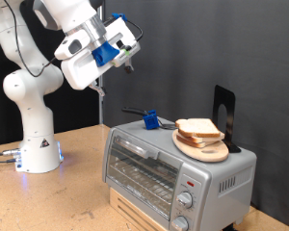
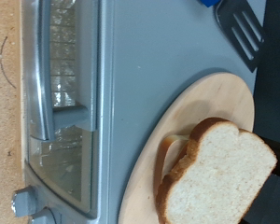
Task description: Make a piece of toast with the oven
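The silver oven [image 1: 173, 171] stands at the exterior view's lower right with its glass door [image 1: 135, 166] shut. Slices of pale bread [image 1: 198, 129] lie stacked on a round wooden board [image 1: 204, 148] on the oven's top. My gripper [image 1: 128, 58] hangs high in the air above and to the exterior view's left of the oven, touching nothing. The wrist view looks down on the oven top [image 2: 145, 65], the door handle [image 2: 37, 79], the board [image 2: 210, 98] and the top bread slice [image 2: 219, 177]. No fingers show there.
A black spatula with a blue block on its handle [image 1: 149, 118] lies on the oven top behind the board; its blade shows in the wrist view [image 2: 241, 28]. A black upright plate [image 1: 223, 111] stands behind the board. Knobs [image 1: 186, 200] are at the oven's front. The oven rests on a wooden crate [image 1: 135, 210].
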{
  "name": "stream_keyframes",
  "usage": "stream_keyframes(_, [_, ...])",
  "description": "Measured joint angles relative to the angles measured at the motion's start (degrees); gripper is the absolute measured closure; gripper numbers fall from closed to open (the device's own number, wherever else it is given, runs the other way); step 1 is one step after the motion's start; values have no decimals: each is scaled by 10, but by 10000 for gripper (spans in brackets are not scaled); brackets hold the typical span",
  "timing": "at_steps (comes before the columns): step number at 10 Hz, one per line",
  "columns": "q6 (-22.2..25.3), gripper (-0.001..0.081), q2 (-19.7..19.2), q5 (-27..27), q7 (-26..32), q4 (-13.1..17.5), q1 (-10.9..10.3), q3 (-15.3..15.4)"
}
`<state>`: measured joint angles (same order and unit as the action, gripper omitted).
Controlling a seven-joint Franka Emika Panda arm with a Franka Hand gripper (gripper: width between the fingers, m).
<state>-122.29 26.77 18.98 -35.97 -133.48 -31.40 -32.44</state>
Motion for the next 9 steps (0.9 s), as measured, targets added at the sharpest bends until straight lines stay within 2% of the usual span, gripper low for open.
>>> stream_keyframes(3, [-14,5,-9,-4,-14,-29,1,3])
stream_keyframes(9, [-120,5,-65,-7,-3,-106,-2,17])
